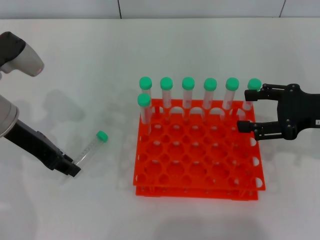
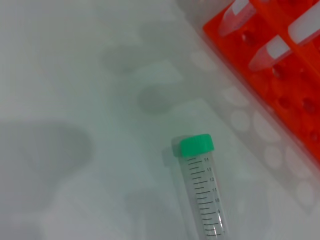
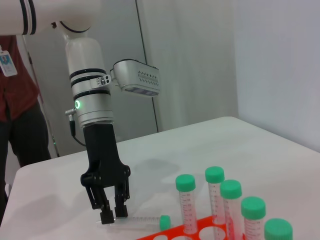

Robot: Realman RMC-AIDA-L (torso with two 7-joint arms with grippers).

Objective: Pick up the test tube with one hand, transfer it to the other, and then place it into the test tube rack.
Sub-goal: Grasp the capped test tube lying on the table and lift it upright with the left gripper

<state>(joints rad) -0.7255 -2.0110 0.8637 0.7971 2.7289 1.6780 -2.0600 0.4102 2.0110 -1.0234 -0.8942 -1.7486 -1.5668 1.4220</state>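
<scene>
From the head view we see the test tube [image 1: 93,146] lying left of the test tube rack [image 1: 197,155], left gripper [image 1: 71,168] at its base; right gripper [image 1: 243,110] spread beside the rack's far right corner. In the right wrist view, the left gripper's fingers [image 3: 106,216] straddle the tube's base, not clearly clamped

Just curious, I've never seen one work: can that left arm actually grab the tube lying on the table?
Probably yes. The left pincer is already at the tube's bottom end on the table, with nothing between them.
</scene>
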